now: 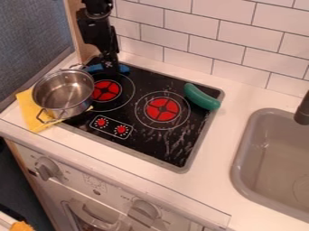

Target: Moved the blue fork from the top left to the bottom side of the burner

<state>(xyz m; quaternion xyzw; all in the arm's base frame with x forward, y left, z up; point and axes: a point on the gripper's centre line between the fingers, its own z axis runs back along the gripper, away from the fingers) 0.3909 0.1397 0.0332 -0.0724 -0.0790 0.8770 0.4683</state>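
Observation:
The black gripper point(110, 70) hangs down at the top left of the stove, over the middle of the blue fork point(94, 68). The fork lies crosswise near the stove's back left edge, with blue parts showing on both sides of the gripper; its middle is hidden behind the gripper. Just in front of them is the left burner point(105, 90), a red disc inside a white ring. The right burner point(162, 109) lies further right and nearer the front.
A metal pot point(64, 92) stands at the stove's left edge, partly on a yellow cloth point(27, 108). A green cucumber-like toy point(201, 96) lies at the stove's right side. Behind runs a tiled wall point(181, 27); a grey sink point(240, 155) is at the right.

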